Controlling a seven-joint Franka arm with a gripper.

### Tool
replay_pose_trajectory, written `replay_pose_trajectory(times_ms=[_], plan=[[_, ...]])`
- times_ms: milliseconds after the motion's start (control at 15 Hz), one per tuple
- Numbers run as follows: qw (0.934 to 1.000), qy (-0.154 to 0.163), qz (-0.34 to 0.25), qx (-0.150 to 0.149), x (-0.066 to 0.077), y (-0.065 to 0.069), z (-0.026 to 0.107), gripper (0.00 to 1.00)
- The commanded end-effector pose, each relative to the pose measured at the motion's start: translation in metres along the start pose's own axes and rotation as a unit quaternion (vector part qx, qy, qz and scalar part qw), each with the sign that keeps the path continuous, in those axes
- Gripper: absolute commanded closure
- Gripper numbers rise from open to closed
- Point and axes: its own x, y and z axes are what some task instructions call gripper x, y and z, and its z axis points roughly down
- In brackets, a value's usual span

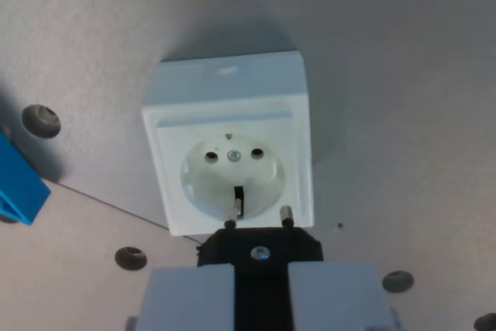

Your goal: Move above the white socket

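One white socket (231,153) at centre on the grey table (403,75), two pin holes. One gripper (261,288) near edge, pinching one black plug (260,247), two pins just before socket. One blue block (17,187) far left. Four round table holes.

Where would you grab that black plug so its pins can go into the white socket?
By the black plug's flat sides, from behind, opposite its two metal pins. The gripper holds it that way now, leaving the pins free, pointing toward the white socket.
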Motion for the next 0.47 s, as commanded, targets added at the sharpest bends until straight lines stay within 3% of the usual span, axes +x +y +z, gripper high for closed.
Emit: replay_pose_trajectory(times_ms=[67,467], plan=[[0.9973,0.045,-0.046,-0.036,-0.0044,-0.0052,0.0106,1.0],[0.9978,0.041,-0.038,-0.036,-0.0056,-0.0092,0.0165,1.0]])
